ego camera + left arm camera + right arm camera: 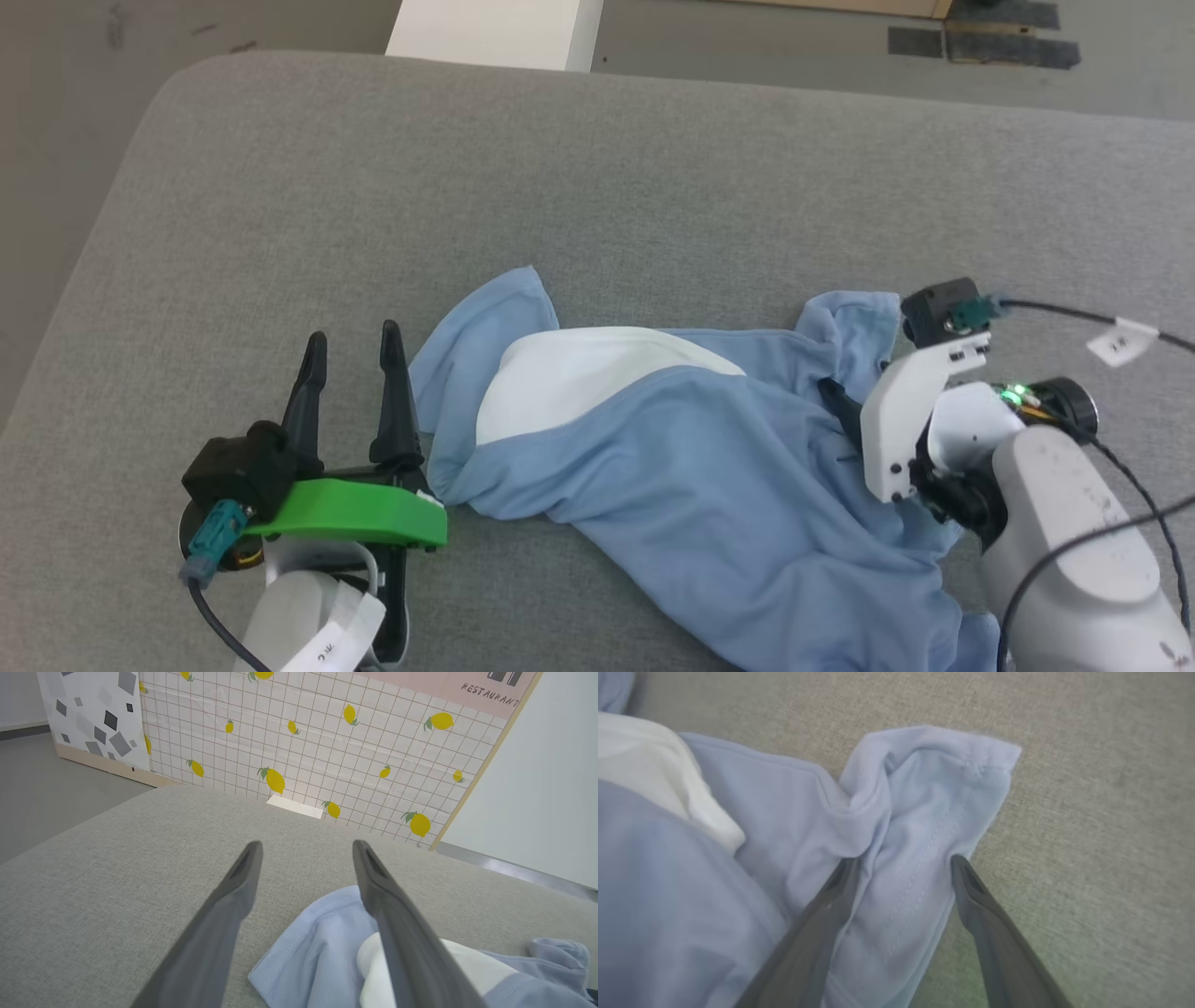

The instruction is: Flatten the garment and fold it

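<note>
The garment [709, 467] is a light blue T-shirt with a white panel [579, 369]. It lies crumpled across the grey cushion [597, 187]. My left gripper [353, 341] stands open just left of the shirt's near sleeve, holding nothing. In the left wrist view that gripper [307, 845] has its fingers spread, with the garment [317, 952] under the right one. My right gripper [840, 397] is at the shirt's right end, mostly hidden behind its white wrist bracket. In the right wrist view that gripper [905, 862] is open, its fingers astride a bunched sleeve [934, 788] that rests loose on the cushion.
The cushion's rounded left edge [121, 187] drops to grey floor. A white block [495, 33] stands beyond the far edge. Black cables [1111, 541] trail by the right arm. A lemon-print panel [327, 742] stands behind the cushion.
</note>
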